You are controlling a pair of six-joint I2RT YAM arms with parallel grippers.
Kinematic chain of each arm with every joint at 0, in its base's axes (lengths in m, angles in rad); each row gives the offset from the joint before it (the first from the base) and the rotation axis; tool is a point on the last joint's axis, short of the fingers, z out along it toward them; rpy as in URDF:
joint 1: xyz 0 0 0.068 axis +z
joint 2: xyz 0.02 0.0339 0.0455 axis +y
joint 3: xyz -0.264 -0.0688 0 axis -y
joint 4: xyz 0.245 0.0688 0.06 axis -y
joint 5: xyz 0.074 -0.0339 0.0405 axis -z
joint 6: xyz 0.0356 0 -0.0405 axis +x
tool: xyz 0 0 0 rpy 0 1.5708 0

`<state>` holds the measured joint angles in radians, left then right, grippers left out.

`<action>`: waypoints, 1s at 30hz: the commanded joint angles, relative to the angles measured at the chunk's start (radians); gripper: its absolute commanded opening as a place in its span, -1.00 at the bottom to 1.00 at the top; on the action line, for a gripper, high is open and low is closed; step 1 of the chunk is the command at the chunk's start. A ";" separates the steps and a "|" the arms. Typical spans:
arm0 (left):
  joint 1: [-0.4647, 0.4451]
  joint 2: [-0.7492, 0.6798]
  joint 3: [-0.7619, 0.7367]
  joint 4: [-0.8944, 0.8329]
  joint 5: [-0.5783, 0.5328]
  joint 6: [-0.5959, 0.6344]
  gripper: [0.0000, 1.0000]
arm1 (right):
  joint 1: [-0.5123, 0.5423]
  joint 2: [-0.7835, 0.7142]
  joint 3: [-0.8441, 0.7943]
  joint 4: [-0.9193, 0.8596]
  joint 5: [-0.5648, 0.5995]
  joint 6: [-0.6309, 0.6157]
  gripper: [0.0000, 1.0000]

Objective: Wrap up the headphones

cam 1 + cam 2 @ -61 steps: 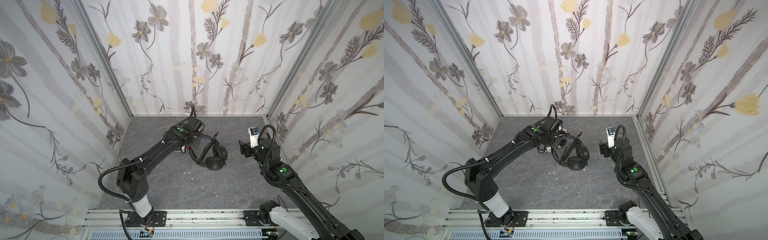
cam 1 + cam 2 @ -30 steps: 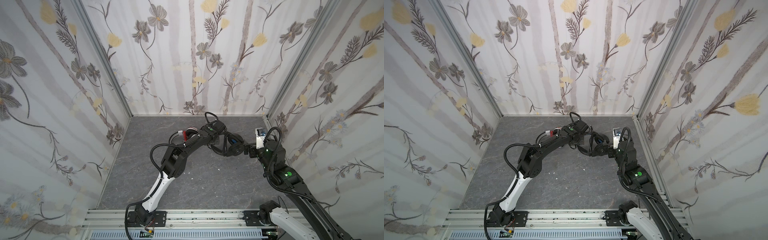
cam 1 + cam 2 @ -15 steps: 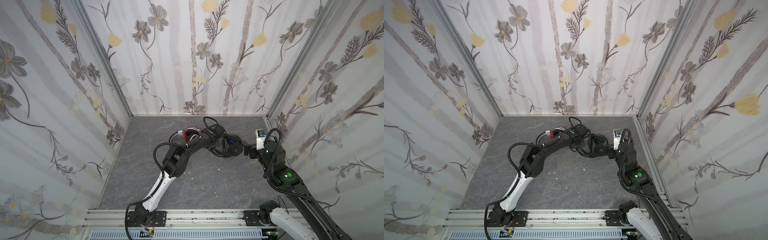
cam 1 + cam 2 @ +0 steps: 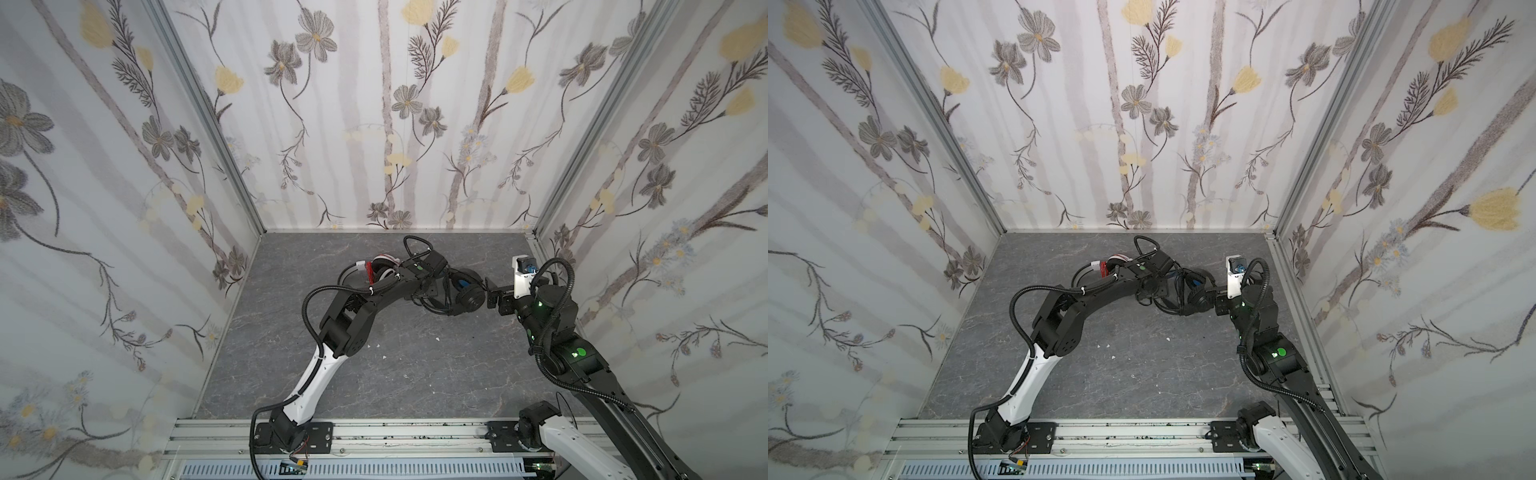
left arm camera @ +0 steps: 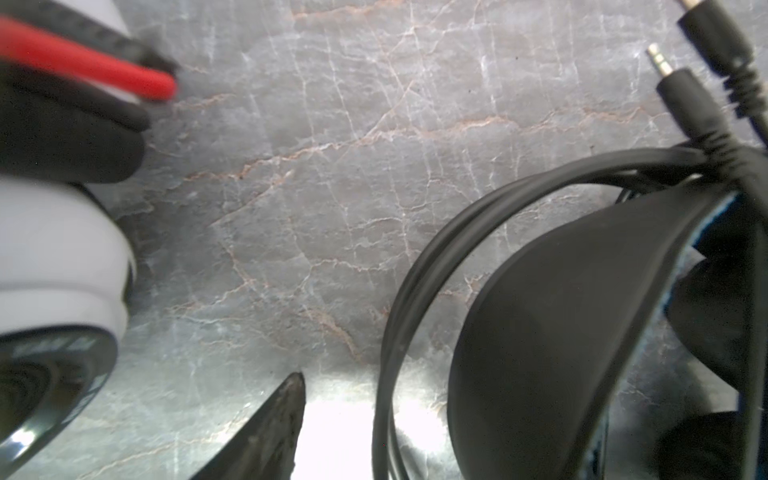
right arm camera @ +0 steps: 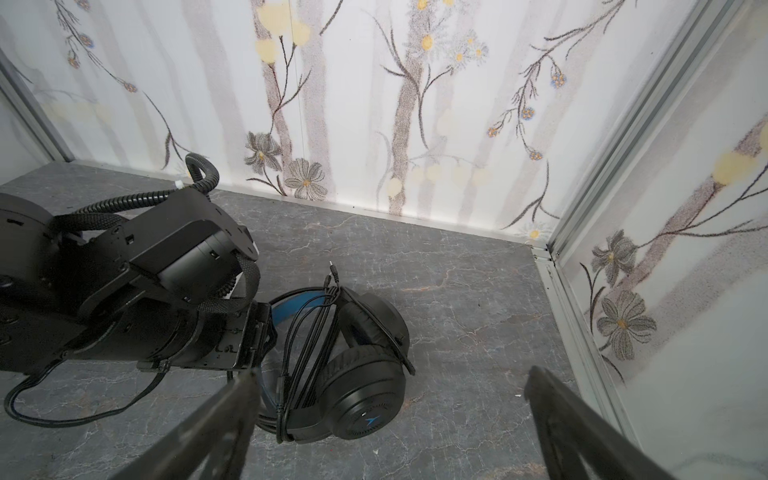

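Toward the desk's (image 4: 374,374) back right: black headphones (image 6: 365,399), cord (image 6: 307,345) looped over band (image 5: 561,311). Empty right hand (image 6: 392,372) spread wide just beside; left hand (image 4: 444,286) at band, grip unclear. Could snag a loop pulling away, undoing the wrap.

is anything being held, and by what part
Nothing: the left gripper is open by the headband of the black headset, the right gripper open by its ear cup.

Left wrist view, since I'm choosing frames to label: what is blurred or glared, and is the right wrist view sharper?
Left wrist view: white headset and red cord blurred up close, glare whitening the tabletop. Right wrist view: black headset sharp, fingers of the right gripper soft.
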<state>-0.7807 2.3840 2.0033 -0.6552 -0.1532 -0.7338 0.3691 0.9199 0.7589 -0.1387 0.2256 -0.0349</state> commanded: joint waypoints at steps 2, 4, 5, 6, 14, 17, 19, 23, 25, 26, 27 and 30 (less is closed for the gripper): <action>0.001 -0.041 -0.040 0.061 -0.002 -0.013 0.43 | 0.000 -0.006 -0.003 0.046 -0.035 -0.002 0.99; 0.000 -0.055 -0.063 0.083 0.012 -0.009 0.45 | -0.001 -0.025 -0.031 0.068 -0.067 -0.002 0.99; -0.001 -0.055 -0.067 0.087 0.015 -0.006 0.46 | -0.001 -0.032 -0.042 0.076 -0.075 -0.001 0.99; -0.004 -0.057 -0.072 0.095 0.021 -0.004 0.46 | -0.002 -0.037 -0.046 0.081 -0.080 0.001 0.99; -0.009 -0.112 -0.147 0.147 0.025 -0.019 0.50 | -0.001 -0.038 -0.058 0.073 -0.070 0.006 0.99; -0.010 -0.157 -0.187 0.154 0.026 -0.019 0.52 | -0.002 -0.044 -0.068 0.077 -0.064 0.017 0.99; -0.016 -0.200 -0.227 0.160 0.028 -0.009 0.53 | -0.003 -0.049 -0.074 0.085 -0.056 0.033 0.99; -0.029 -0.308 -0.371 0.205 0.048 -0.024 0.56 | -0.004 -0.082 -0.099 0.121 -0.026 0.061 0.99; -0.046 -0.382 -0.465 0.240 0.057 -0.026 0.57 | -0.008 -0.116 -0.133 0.168 0.022 0.085 0.99; -0.053 -0.419 -0.503 0.258 0.066 -0.021 0.58 | -0.009 -0.129 -0.153 0.188 0.055 0.100 0.99; -0.063 -0.460 -0.541 0.279 0.074 -0.011 0.59 | -0.011 -0.143 -0.175 0.213 0.105 0.125 0.99; -0.102 -0.608 -0.683 0.367 0.089 0.073 0.66 | -0.031 -0.166 -0.242 0.249 0.262 0.245 0.99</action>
<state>-0.8619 1.8606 1.3872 -0.4061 -0.0814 -0.7258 0.3489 0.7643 0.5529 0.0200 0.3195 0.0868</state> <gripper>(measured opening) 0.829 0.996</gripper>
